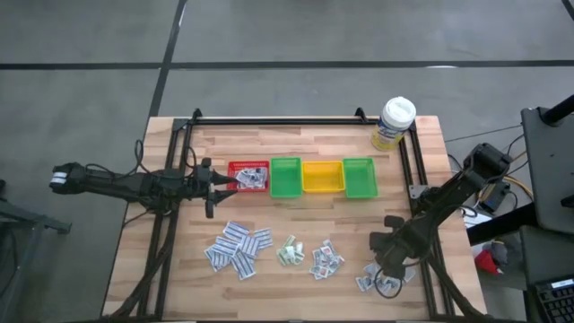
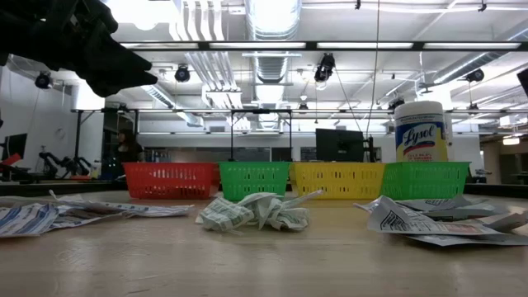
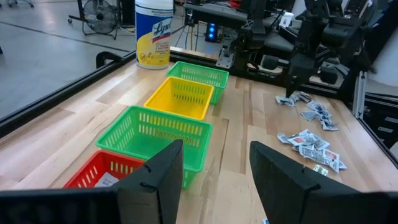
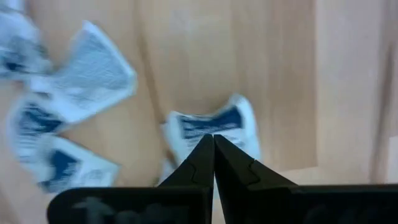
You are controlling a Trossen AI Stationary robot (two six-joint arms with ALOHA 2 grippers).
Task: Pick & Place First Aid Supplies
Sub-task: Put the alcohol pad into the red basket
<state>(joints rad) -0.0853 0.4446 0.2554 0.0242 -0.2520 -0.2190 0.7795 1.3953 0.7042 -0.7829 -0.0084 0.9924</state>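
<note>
- Bright, even overhead light; ceiling lamps (image 2: 272,15) glare in the low view
- Right wrist view blurred, packets (image 4: 214,127) soft
- Low view's near surface (image 2: 264,264) out of focus

Counting what's on the table

Four bins: one red (image 1: 248,176), two green (image 1: 285,177), one yellow (image 1: 322,176). One bottle (image 1: 394,122). Four heaps of packets (image 1: 239,248).

A grey concrete floor (image 1: 287,36) is spreading around the wooden desk (image 1: 296,135), with dark seams crossing it beyond the desk's far edge. Past that edge, bright ceiling lights (image 2: 272,12) and silver ducts (image 2: 198,58) are hanging overhead, and a dark monitor (image 2: 338,144) is standing there.
</note>
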